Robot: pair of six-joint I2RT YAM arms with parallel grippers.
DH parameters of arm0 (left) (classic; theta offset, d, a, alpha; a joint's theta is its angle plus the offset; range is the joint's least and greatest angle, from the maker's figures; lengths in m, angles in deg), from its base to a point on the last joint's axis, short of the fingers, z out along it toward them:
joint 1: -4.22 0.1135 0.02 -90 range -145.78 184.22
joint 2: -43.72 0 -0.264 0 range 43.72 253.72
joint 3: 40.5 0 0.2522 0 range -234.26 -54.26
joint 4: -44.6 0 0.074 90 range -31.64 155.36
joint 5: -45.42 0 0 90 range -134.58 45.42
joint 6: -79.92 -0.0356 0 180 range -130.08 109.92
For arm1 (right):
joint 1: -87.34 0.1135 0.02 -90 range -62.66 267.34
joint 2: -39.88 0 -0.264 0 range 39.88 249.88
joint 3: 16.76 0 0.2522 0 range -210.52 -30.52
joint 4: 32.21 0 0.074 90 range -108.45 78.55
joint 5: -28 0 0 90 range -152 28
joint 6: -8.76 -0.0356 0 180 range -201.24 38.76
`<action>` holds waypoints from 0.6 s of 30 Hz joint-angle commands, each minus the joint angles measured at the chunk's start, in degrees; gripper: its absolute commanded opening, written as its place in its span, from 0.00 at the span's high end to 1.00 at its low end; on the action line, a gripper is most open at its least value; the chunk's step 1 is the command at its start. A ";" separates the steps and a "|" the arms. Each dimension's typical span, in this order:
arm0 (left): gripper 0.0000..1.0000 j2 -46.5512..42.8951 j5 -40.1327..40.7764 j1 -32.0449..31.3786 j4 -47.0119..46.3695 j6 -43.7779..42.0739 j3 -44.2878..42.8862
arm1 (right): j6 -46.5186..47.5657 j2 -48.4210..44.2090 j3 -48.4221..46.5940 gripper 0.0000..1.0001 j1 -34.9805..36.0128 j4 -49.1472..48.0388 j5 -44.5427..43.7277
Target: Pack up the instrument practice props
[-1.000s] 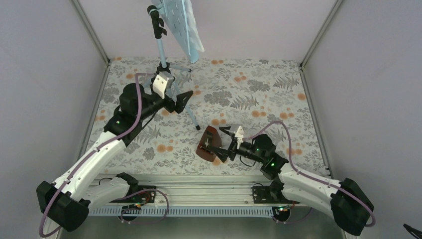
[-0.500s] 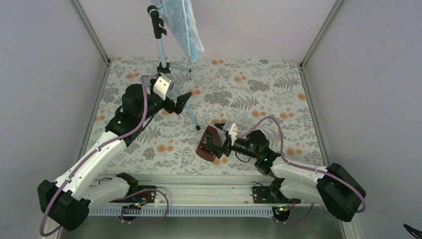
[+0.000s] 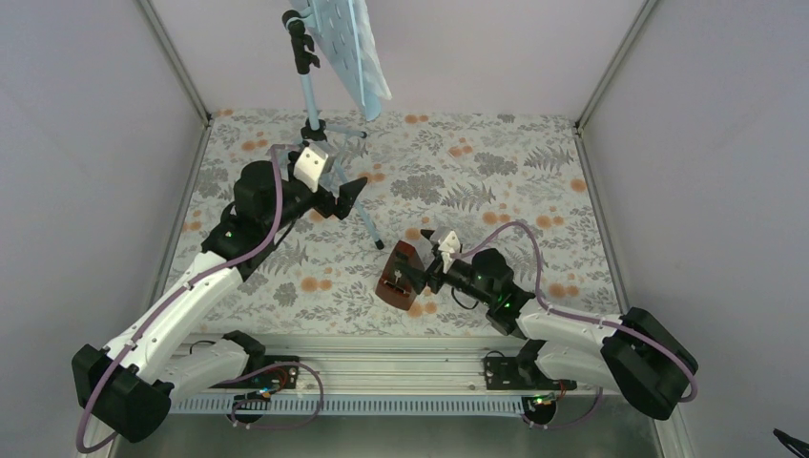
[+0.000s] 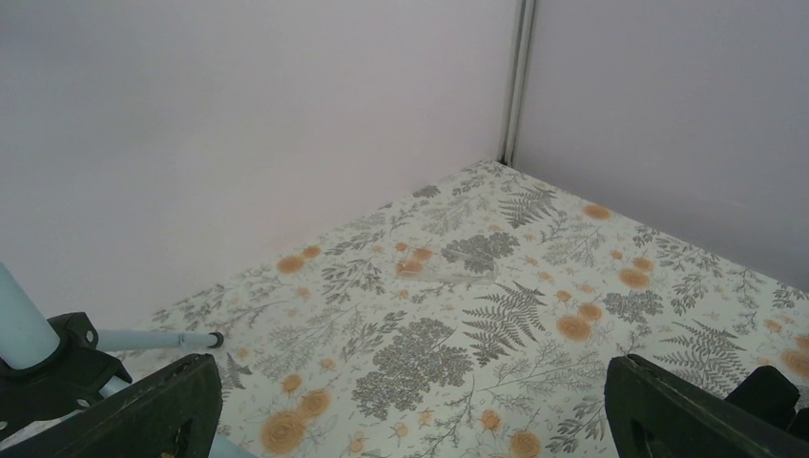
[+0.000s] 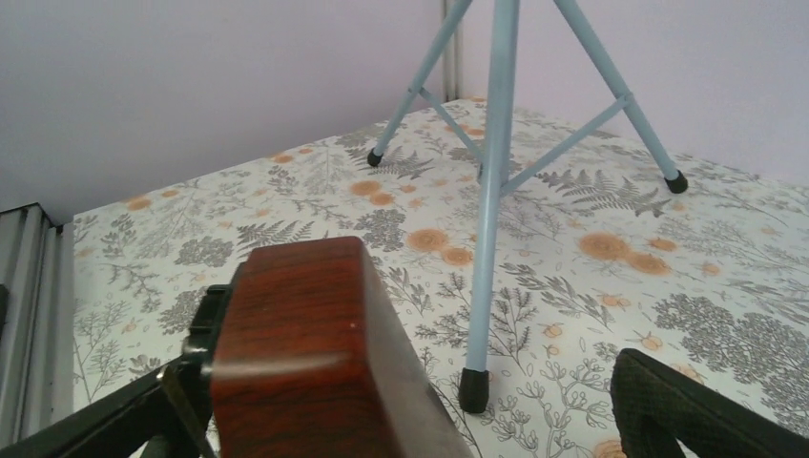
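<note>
The light-blue music stand [image 3: 309, 91] stands at the back left, its hole-dotted plate [image 3: 336, 38] tilted, with pale sheets [image 3: 375, 81] along the plate's lower edge. The brown wooden metronome [image 3: 398, 274] stands on the table front centre. My right gripper [image 3: 416, 270] is open, with its jaws on either side of the metronome. In the right wrist view the metronome [image 5: 305, 353] sits against the left finger [image 5: 124, 420], with a gap to the right finger [image 5: 696, 410]. My left gripper [image 3: 349, 197] is open and empty beside a stand leg [image 3: 361, 215].
The stand's front leg foot [image 5: 473, 389] rests just beyond the metronome. The stand's hub [image 4: 52, 367] and a back leg [image 4: 157, 339] lie at the left of the left wrist view. Grey walls enclose the floral tablecloth [image 3: 496, 181]. A metal rail [image 3: 382, 358] runs along the near edge.
My right gripper has moved slightly forward and still has its jaws around the metronome. My left gripper held almost still.
</note>
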 commanded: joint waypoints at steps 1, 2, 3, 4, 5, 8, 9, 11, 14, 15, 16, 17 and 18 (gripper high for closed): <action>0.01 -0.59 -0.92 0.10 -0.75 0.13 -0.39 | -0.84 0.28 -1.03 0.03 -0.09 -0.67 -5.76; 0.01 -0.60 -0.94 0.09 -0.74 0.18 -0.40 | -0.90 0.32 -0.95 0.03 -0.10 -0.59 -5.85; 0.01 -0.62 -0.99 0.12 -0.76 0.20 -0.37 | -0.99 0.40 -0.88 0.04 -0.08 -0.61 -5.88; 0.01 -0.59 -0.99 0.13 -0.72 0.14 -0.38 | -1.02 0.41 -0.78 0.04 -0.08 -0.65 -5.94; 0.01 -0.59 -0.99 0.08 -0.66 0.15 -0.45 | -1.11 0.45 -0.68 0.04 -0.08 -0.70 -5.95; 0.01 -0.53 -0.98 0.11 -0.65 0.13 -0.43 | -1.05 0.50 -0.51 0.04 -0.08 -0.78 -6.04; 0.01 -0.46 -0.94 0.10 -0.59 0.10 -0.48 | -1.04 0.50 -0.48 0.04 -0.08 -0.82 -6.04; 0.01 -0.39 -0.94 0.12 -0.56 0.07 -0.48 | -1.24 0.42 -0.42 0.05 -0.10 -0.90 -6.03; 0.01 -0.44 -0.89 0.08 -0.52 0.04 -0.43 | -1.45 0.09 -0.03 0.06 -0.08 -1.17 -6.13; 0.01 -0.54 -0.85 0.06 -0.47 0.12 -0.44 | -1.55 -0.12 0.22 0.07 -0.11 -1.23 -6.13; 0.01 -0.49 -0.85 0.11 -0.47 0.06 -0.53 | -1.73 -0.30 0.44 0.07 -0.08 -1.41 -6.21; 0.01 -0.51 -0.85 0.04 -0.50 0.05 -0.49 | -1.86 -0.57 0.65 0.07 -0.10 -1.52 -6.21; 0.00 -0.50 -0.90 0.11 -0.48 0.08 -0.49 | -1.89 -0.74 0.91 0.07 -0.11 -1.60 -6.29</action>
